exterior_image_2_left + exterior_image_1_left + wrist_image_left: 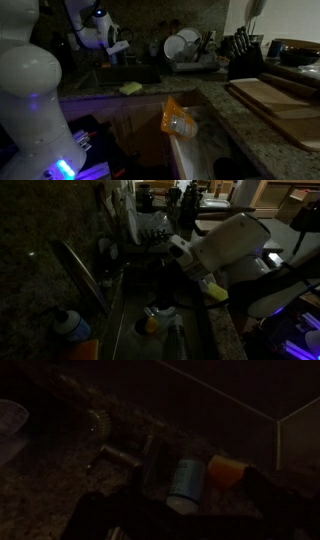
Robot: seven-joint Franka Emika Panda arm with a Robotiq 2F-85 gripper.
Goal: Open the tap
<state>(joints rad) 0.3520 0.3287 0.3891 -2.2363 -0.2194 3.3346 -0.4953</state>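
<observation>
The scene is very dark. In the wrist view the tap (148, 460) is a short dark upright body on the granite counter, with a metal stub (114, 455) pointing left. A blue-labelled bottle (185, 480) stands right beside it. My gripper (175, 510) shows only as two dark fingers low in the frame, spread apart and empty, short of the tap. In an exterior view the tap appears as a dark rounded shape (105, 250) behind the sink (125, 310), with the gripper (172, 248) a little to its right.
An orange object (225, 470) lies beside the bottle (65, 323). A yellow sponge (215, 290) sits on the sink's edge (130, 88). A dish rack with plates (145, 225) (185, 45), a knife block (240, 52) and a cutting board (275, 95) stand on the counter.
</observation>
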